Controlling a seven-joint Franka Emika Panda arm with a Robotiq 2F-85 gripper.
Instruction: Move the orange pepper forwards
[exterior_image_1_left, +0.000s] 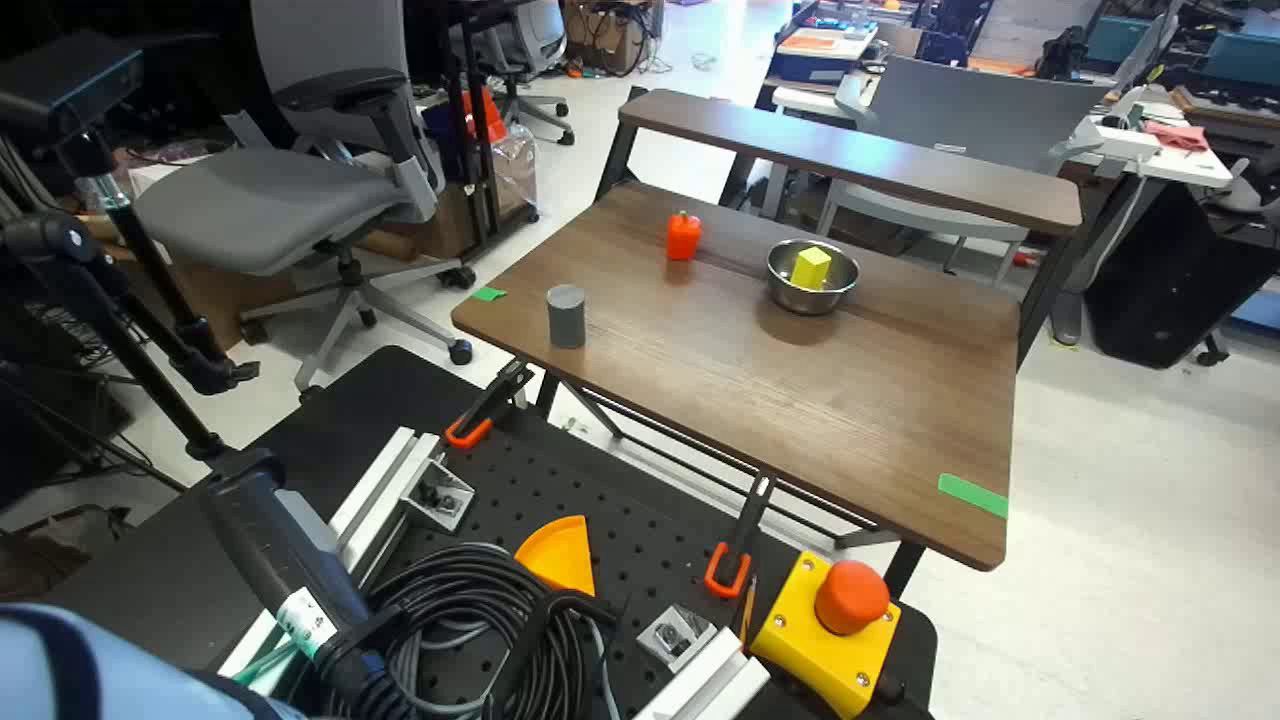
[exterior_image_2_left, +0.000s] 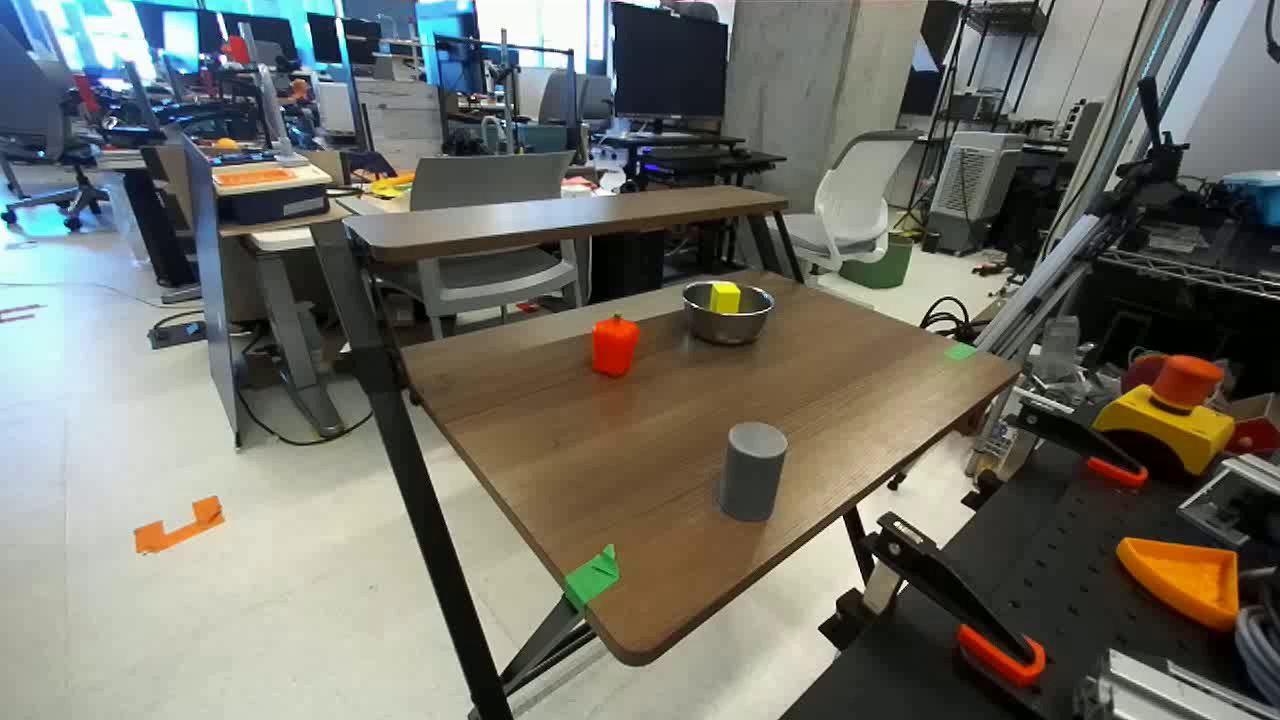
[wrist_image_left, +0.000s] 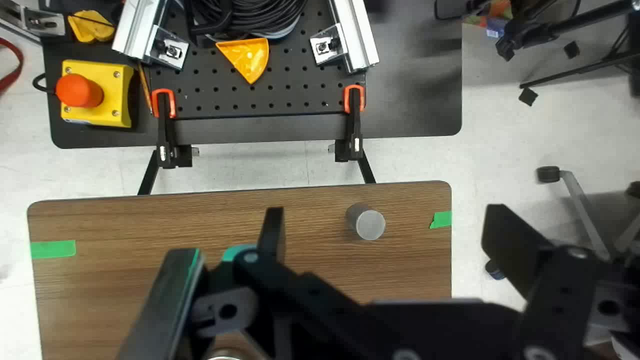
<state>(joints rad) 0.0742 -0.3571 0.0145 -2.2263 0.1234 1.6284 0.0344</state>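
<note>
- So the orange pepper (exterior_image_1_left: 683, 240) is sitting upright on the brown table (exterior_image_1_left: 740, 385), stem pointing up, over on the side near the raised shelf (exterior_image_1_left: 850, 150); it's showing in both exterior views.
- A metal bowl (exterior_image_2_left: 729, 327) is resting nearby, apart from the pepper, with a yellow block (exterior_image_2_left: 725, 298) sitting inside.
- The gripper (wrist_image_left: 387, 217) is showing in the wrist view, holding its two fingers (wrist_image_left: 271, 232) wide apart (and yeah, a grey cylinder (wrist_image_left: 367, 222) is lining up with that gap, but that's just the camera angle).
- That cylinder is standing upright on the table, close to the long edge facing the black bench (wrist_image_left: 415, 100).
- Green tape (wrist_image_left: 53, 249) is sticking to the table at both ends.
- Over on the bench, a yellow box (wrist_image_left: 113, 94) is carrying a fat orange button (wrist_image_left: 79, 91), and black cable (wrist_image_left: 250, 14) is lying coiled up.
- Two clamps (wrist_image_left: 354, 125) are sitting along the bench edge on the table side, their orange-red ends pointing back over the bench.
</note>
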